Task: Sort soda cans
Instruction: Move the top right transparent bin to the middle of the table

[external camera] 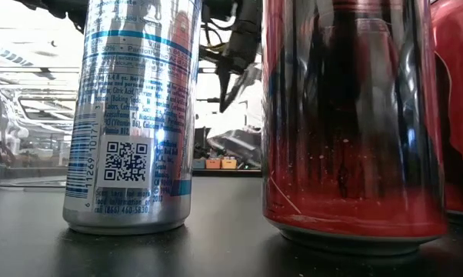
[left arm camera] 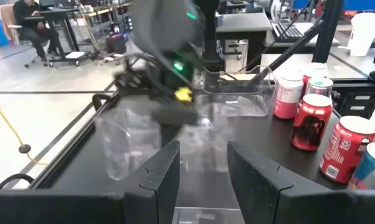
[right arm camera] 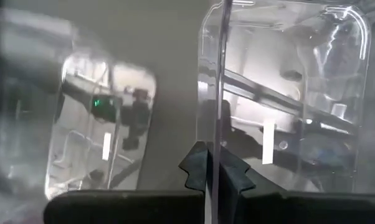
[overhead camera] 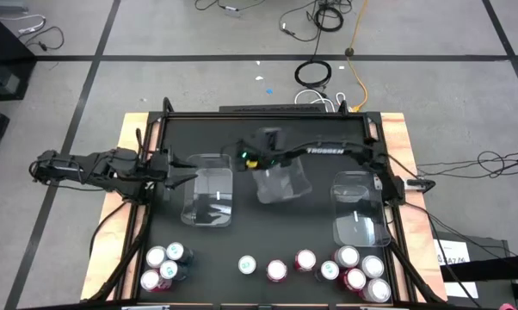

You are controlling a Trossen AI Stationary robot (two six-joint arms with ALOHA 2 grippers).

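The table [overhead camera: 268, 250] carries three clear bins. The right arm's fingers [right arm camera: 217, 167] pinch the wall of the middle bin [overhead camera: 282, 182], lifted and tilted. Left fingers [overhead camera: 175, 179] are clenched at the left bin [overhead camera: 209, 196]. The soda cans [overhead camera: 276, 269] stand along the near edge. That thin-wall pinch could slip, dropping the bin onto the cans.

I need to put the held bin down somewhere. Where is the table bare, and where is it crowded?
Bare black table lies between the left bin and right bin, behind the soda cans. The front edge is crowded with cans. The right gripper holds the middle bin by its wall.
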